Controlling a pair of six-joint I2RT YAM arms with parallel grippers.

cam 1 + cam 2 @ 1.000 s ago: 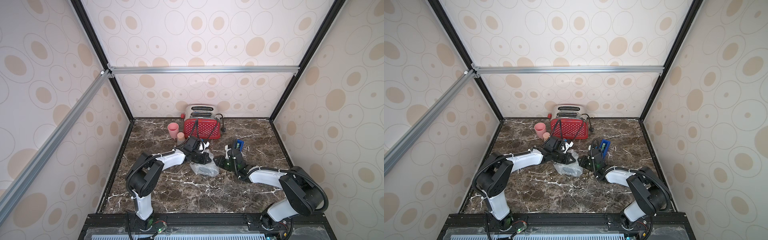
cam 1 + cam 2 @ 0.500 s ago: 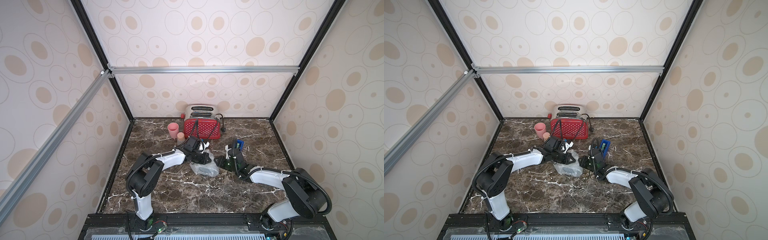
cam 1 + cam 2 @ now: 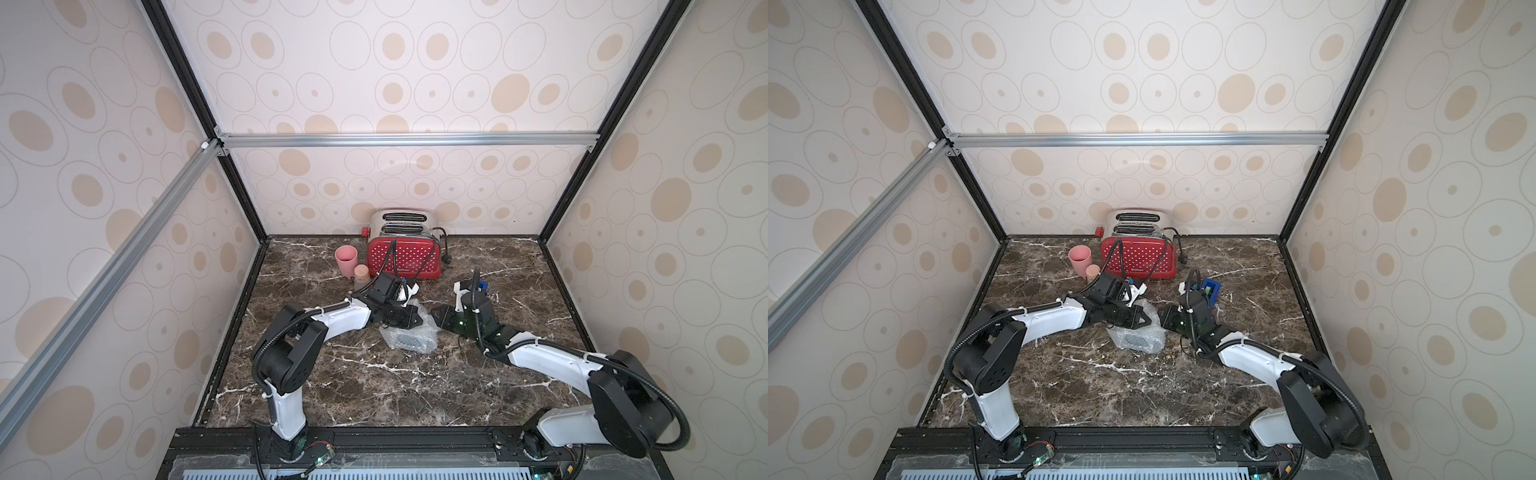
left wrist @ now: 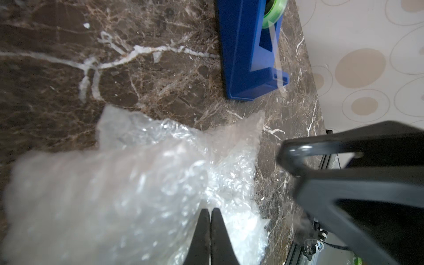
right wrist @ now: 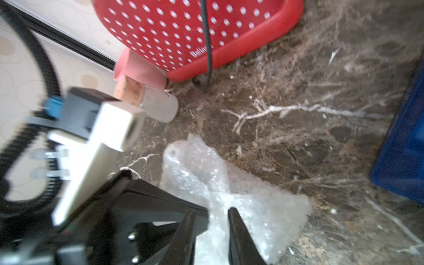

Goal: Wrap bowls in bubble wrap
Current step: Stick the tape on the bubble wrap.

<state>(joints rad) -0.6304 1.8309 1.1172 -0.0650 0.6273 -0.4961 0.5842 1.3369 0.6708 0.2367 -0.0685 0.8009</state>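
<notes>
At the centre of both top views the bubble wrap bundle (image 3: 409, 338), the bowl presumably hidden inside, lies between the grippers: the left gripper (image 4: 210, 212) pinches its upper-left fold, while the right gripper (image 5: 211, 211), fingers narrowly parted, straddles its right edge.

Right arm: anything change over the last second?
Right arm's elbow swung slightly outward and frontward; right gripper still open at the edge of the bubble wrap. Nothing taken or released. Left gripper stays shut at the wrap; toaster, pink cup unmoved.
</notes>
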